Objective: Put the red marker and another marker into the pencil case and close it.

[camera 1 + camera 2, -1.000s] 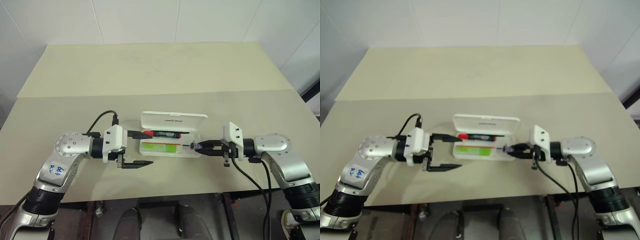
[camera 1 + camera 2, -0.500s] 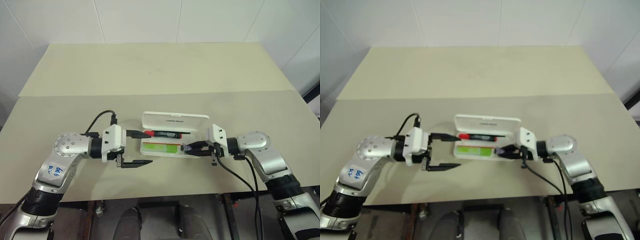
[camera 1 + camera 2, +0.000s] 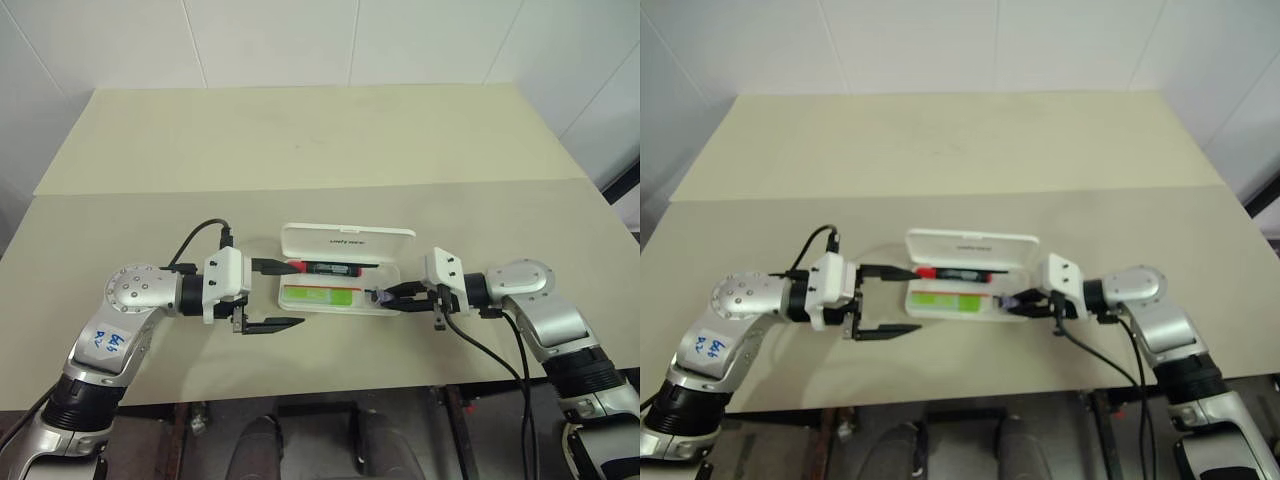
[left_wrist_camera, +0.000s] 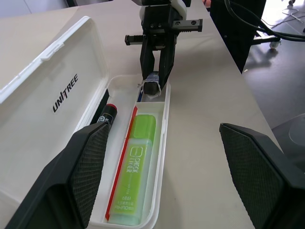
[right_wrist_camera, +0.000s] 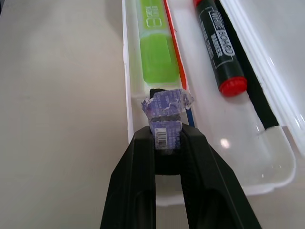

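Observation:
The white pencil case lies open mid-table, its lid tilted back. In its tray the red marker lies along the back and the lime-green highlighter along the front. My left gripper stands open at the case's left end, one finger on either side of the tray. My right gripper is shut on a small purple-wrapped block, which it holds over the tray's right end, just past the highlighter. Whether the block touches the tray I cannot tell.
The case sits on a beige table whose front edge runs beneath my arms. A second tabletop adjoins at the back. A black cable hangs from the right wrist.
My right gripper with the block has edged slightly left, from the case's right rim to over the tray's end. The left gripper and both markers have stayed put.

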